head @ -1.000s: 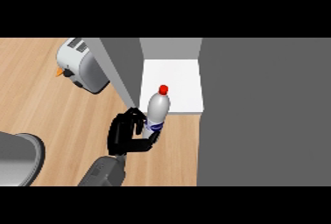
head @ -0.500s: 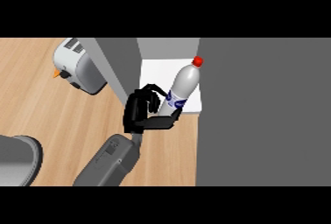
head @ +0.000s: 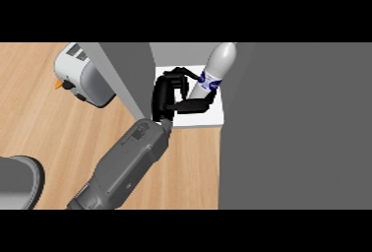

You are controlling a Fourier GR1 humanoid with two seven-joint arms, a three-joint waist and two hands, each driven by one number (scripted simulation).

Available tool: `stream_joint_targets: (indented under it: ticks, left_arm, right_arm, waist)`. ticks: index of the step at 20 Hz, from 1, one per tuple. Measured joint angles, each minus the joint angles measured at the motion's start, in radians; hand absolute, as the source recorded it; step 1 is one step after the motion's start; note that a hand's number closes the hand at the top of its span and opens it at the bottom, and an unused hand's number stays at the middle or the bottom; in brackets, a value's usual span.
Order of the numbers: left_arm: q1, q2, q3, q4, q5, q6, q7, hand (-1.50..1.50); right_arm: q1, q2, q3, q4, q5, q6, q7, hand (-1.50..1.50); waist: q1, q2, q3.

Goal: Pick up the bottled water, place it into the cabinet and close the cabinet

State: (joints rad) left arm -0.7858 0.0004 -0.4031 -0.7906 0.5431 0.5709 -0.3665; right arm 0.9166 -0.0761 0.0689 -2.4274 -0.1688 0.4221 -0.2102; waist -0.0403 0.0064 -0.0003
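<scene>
The bottled water is a pale bottle with a blue label. It leans over the white cabinet shelf, and its top reaches the view's upper edge, so the cap is hidden. My left hand is shut on the bottle's lower part, fingers over the far side and thumb on the near side. The hand is inside the cabinet opening, between the cabinet's grey side wall on its left and the open grey door on its right. The right hand does not show.
A white and grey toaster with an orange knob stands on the wooden counter, left of the cabinet. A grey round object lies at the lower left edge.
My left hand has carried the bottle farther away and to the right, onto the white shelf area. The bottle's red cap has passed out of view at the top.
</scene>
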Motion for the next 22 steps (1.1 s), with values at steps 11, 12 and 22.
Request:
stream_joint_targets:
  ticks: [11, 12, 22]
  left_arm:
    - [-0.209, 0.007, 0.022, 0.366, -0.031, 0.059, -0.021, 1.5]
    - [-0.216, 0.007, 0.029, 0.397, -0.034, 0.062, -0.025, 1.5]
    - [-0.298, 0.036, 0.137, 0.586, -0.014, 0.079, -0.105, -1.5]
  right_arm:
    - [-0.029, -0.022, -0.065, 0.017, -0.026, 0.034, -0.018, -1.5]
    - [-0.032, -0.02, -0.066, 0.019, -0.029, 0.036, -0.018, -1.5]
    - [-0.051, -0.026, -0.083, 0.033, -0.061, 0.063, -0.025, -1.5]
  waist:
    - [-0.021, 0.01, 0.0]
    - [-0.021, 0.011, 0.0]
    - [-0.042, 0.024, -0.001]
